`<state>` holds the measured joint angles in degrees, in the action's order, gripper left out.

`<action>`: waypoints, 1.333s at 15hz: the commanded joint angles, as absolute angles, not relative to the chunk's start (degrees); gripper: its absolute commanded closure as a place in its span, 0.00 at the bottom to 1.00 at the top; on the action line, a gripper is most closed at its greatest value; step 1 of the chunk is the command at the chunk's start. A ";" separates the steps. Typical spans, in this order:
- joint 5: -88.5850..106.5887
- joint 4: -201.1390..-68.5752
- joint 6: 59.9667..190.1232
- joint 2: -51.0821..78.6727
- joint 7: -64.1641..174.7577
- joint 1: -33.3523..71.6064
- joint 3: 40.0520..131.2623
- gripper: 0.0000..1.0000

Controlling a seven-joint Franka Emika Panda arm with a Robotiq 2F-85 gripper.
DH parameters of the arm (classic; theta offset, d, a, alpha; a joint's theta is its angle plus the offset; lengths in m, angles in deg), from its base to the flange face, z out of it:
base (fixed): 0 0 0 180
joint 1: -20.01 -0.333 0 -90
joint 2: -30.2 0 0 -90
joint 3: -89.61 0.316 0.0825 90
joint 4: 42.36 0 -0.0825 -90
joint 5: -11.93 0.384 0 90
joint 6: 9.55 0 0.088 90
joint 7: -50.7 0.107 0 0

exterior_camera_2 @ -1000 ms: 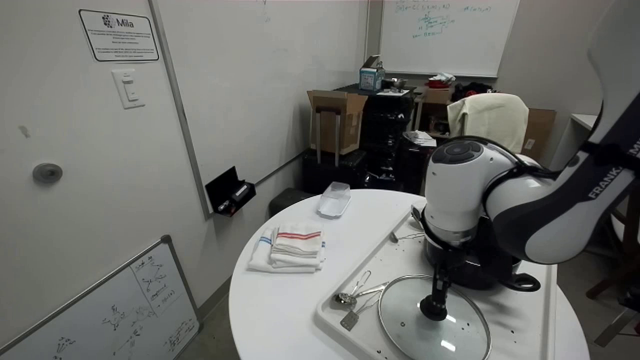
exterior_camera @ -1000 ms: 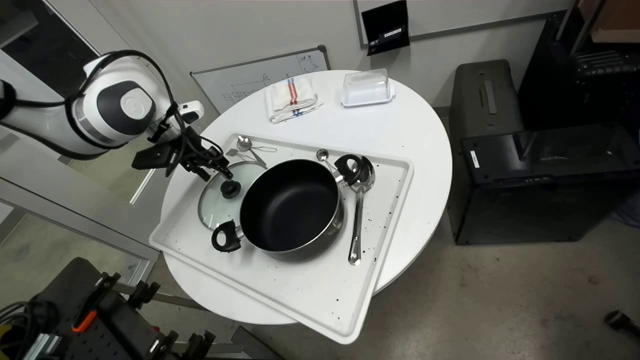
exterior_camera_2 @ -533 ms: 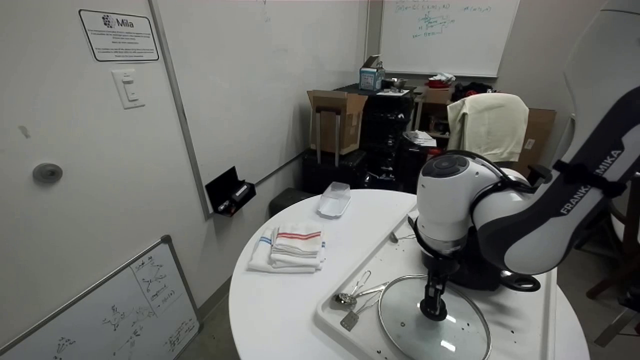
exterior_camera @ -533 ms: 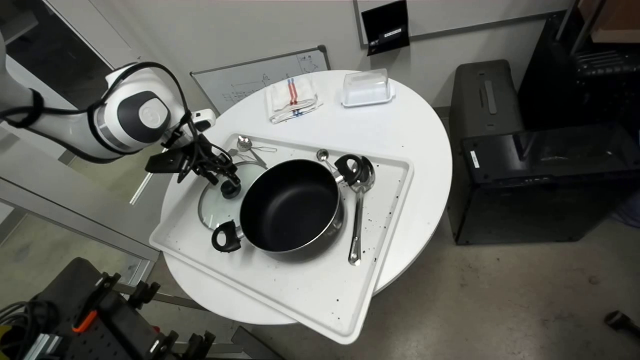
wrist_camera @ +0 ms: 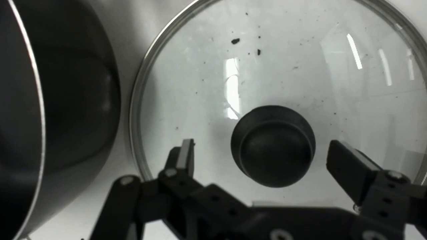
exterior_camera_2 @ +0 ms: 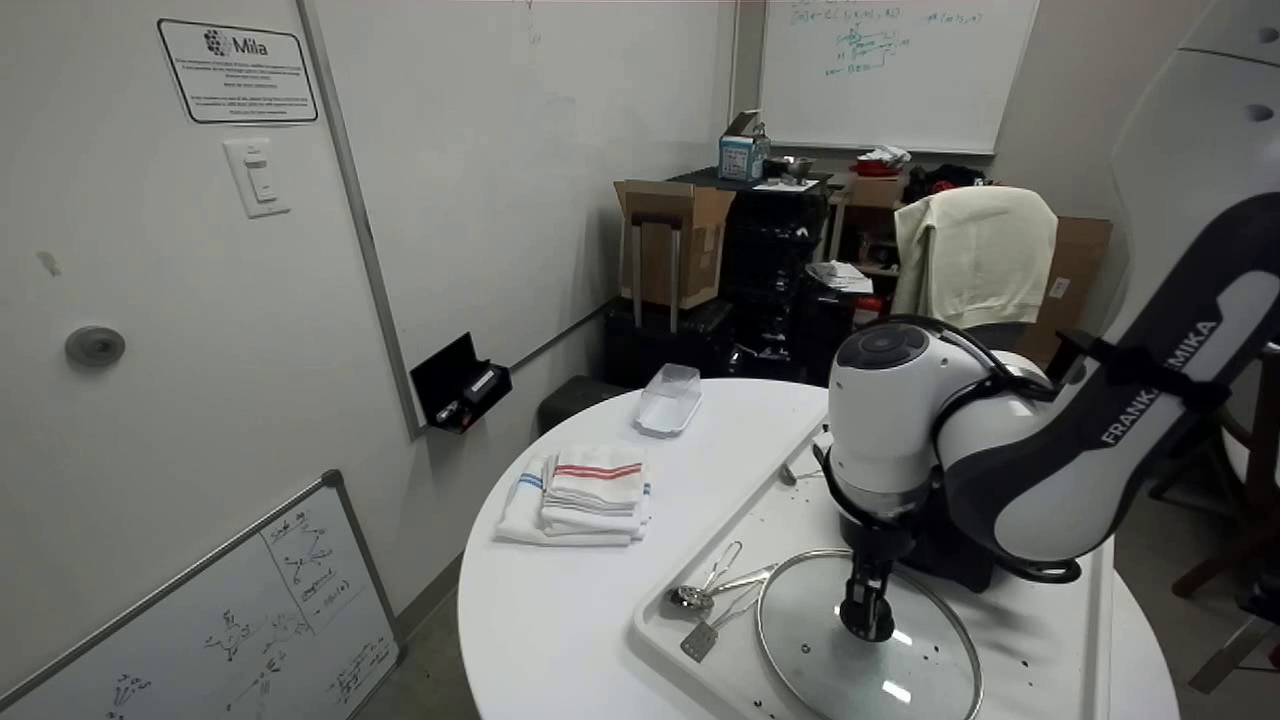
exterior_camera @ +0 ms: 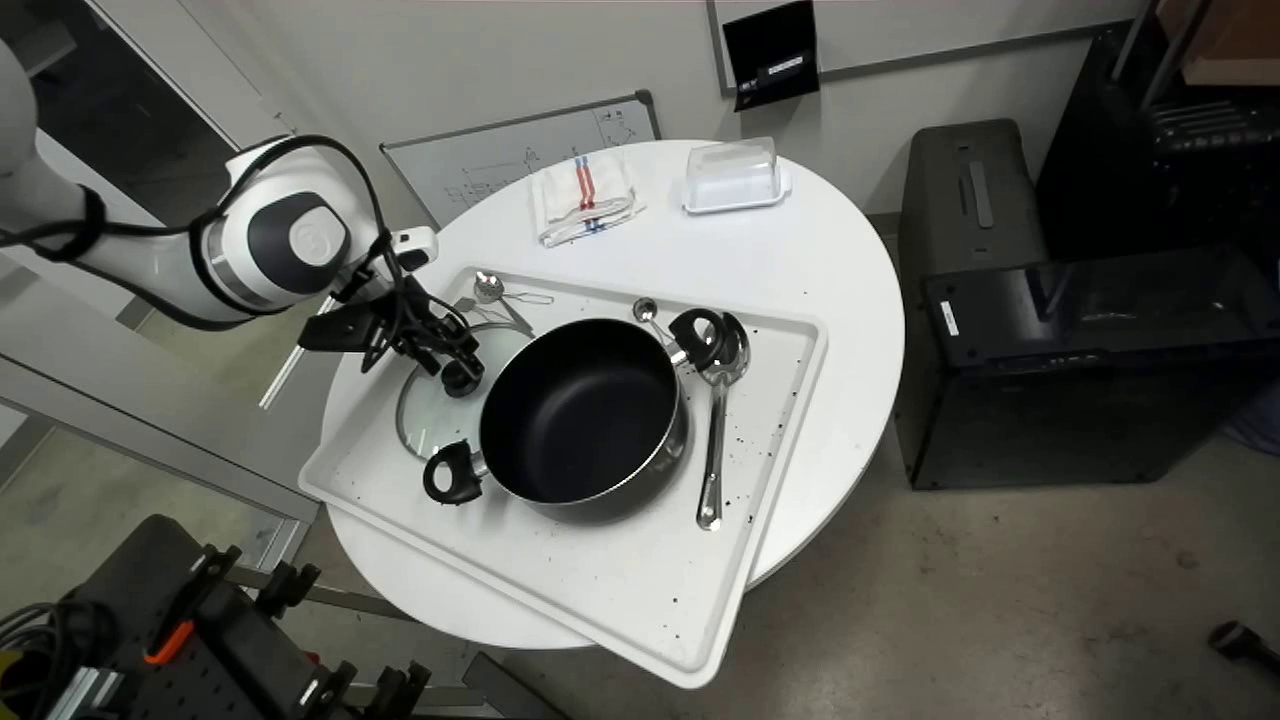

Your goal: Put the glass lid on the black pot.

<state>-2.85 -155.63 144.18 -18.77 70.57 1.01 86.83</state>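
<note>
A: Starting closest, how about the gripper (wrist_camera: 261, 151)?

B: Spread, with a finger (wrist_camera: 186, 155) on either side of the black knob (wrist_camera: 275, 150). Leaving a gap on both sides in the wrist view, narrower at the right. Close at the knob in both exterior views; hard to tell how far down beside it.

A: And the glass lid (wrist_camera: 186, 100) below?

B: Lying flat on the white tray (exterior_camera: 600, 590), with the knob on top, just beside the black pot (wrist_camera: 83, 83). Partly hidden by the pot and one of its handles (exterior_camera: 465, 472) in an exterior view.

A: And the pot?

B: Standing upright on the same tray, showing a dark inside.

A: Keep going outward.

B: Near the lid, a small strainer (exterior_camera_2: 690, 598) and a small spatula (exterior_camera_2: 699, 641). Past the pot, a big metal spoon (exterior_camera: 713, 450), partly covered from view by the other handle (exterior_camera: 698, 352).

A: Under the tray?

B: A round white desk (exterior_camera: 800, 280), also carrying folded towels (exterior_camera: 585, 200) and a dish with a clear cover (exterior_camera: 735, 178), toward the wall (exterior_camera_2: 130, 480).

A: Farthest off?

B: Low by the wall, a whiteboard (exterior_camera_2: 250, 620). Well beyond the desk, a cardboard box (exterior_camera_2: 655, 260) and a pale cloth (exterior_camera_2: 985, 250), draped over something hard to make out.
</note>
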 commanded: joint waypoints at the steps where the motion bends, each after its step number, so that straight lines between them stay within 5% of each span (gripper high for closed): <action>1: -1.16 -154.19 144.80 -19.83 68.45 0.76 86.83 0.26; 8: -0.14 -153.97 144.53 -19.42 67.46 1.26 87.41 0.76; 20: -1.82 -163.24 144.81 -9.29 64.84 0.26 87.04 0.76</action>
